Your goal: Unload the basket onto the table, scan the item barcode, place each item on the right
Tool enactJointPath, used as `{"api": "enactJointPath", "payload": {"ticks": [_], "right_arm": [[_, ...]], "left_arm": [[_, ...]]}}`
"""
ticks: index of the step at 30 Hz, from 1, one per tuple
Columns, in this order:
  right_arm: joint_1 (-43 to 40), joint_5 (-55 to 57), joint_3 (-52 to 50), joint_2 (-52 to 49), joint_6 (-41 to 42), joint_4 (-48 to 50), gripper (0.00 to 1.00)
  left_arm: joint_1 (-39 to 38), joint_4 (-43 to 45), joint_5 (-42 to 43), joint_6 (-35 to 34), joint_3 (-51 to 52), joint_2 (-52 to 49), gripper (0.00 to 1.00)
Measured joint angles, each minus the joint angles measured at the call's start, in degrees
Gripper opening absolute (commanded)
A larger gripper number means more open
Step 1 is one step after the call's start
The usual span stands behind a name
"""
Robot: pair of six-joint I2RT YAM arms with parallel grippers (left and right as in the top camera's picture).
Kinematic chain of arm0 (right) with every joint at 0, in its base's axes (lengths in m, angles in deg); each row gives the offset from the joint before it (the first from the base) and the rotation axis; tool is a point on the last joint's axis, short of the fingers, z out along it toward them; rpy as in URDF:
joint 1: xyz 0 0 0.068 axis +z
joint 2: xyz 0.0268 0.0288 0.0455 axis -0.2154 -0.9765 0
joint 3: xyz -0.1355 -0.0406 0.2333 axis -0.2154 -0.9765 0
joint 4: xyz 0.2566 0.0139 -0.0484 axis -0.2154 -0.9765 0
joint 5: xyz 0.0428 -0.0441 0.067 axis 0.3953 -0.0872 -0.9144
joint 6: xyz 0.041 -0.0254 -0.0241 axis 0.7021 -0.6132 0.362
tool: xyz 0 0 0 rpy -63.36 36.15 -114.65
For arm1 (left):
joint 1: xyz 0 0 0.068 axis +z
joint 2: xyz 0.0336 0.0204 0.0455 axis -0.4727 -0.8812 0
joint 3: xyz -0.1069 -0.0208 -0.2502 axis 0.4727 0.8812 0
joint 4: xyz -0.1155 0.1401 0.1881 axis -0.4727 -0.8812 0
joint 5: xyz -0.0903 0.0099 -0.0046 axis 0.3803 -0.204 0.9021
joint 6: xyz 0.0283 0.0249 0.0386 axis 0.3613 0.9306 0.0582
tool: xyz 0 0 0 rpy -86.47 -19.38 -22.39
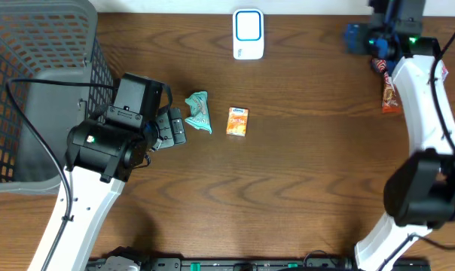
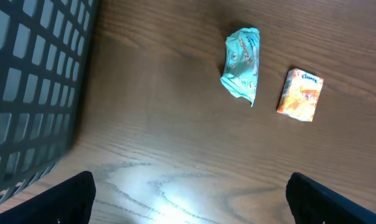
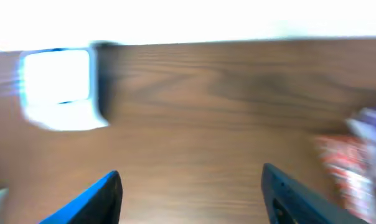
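A white barcode scanner with a blue-framed window [image 1: 248,34] stands at the table's far edge and shows blurred in the right wrist view [image 3: 58,87]. A crumpled teal packet [image 1: 200,111] [image 2: 242,64] and a small orange box [image 1: 237,121] [image 2: 300,94] lie mid-table. My left gripper [image 1: 171,126] [image 2: 191,180] hovers open just left of the teal packet, with only bare wood between its fingers. My right gripper [image 1: 355,38] [image 3: 189,174] is open and empty at the far right, right of the scanner. A red-orange packet [image 1: 391,95] [image 3: 347,168] lies beside it.
A large grey mesh basket [image 1: 32,90] [image 2: 32,87] fills the left side of the table. Another small purple item [image 1: 379,65] lies under the right arm near the red-orange packet. The right wrist view is motion-blurred.
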Motion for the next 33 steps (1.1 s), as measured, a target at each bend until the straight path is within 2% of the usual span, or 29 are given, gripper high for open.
{"api": "enactJointPath", "payload": {"ticks": [5,8,14,15,17,22,24,25,29,33], "right_arm": [[8.46,-11.61,0.52,-0.11,2.45,-8.28,0.65],[13.99,-13.27,0.46,-3.13,5.01,-11.39,0.72],[21.86,-14.53,0.42,-11.21,11.69,-12.57,0.72],[22.73,-14.67,0.42,-12.70,12.96,-13.00,0.71],[24.02,-14.75,0.37,-15.30,15.15,-14.19,0.61],[25.51,-14.95,0.22,-19.47,17.62,-18.18,0.61],[25.57,-15.08,0.17,-20.31,18.05,-19.63,0.58],[25.57,-15.08,0.15,-20.68,18.32,-20.11,0.55],[25.57,-15.08,0.09,-21.55,19.12,-20.74,0.25],[25.57,-15.28,0.09,-21.66,19.28,-18.18,0.20]], "left_arm": [[0.00,-0.02,0.00,0.00,0.00,0.00,0.98],[0.00,-0.02,0.00,0.00,0.00,0.00,0.98],[0.00,-0.02,0.00,0.00,0.00,0.00,0.98],[0.00,-0.04,0.00,0.00,0.00,0.00,0.98],[0.00,-0.02,0.00,0.00,0.00,0.00,0.98],[0.00,-0.02,0.00,0.00,0.00,0.00,0.98],[0.00,-0.02,0.00,0.00,0.00,0.00,0.98],[0.00,-0.02,0.00,0.00,0.00,0.00,0.98],[0.00,-0.02,0.00,0.00,0.00,0.00,0.98],[0.00,-0.02,0.00,0.00,0.00,-0.02,0.98]]}}
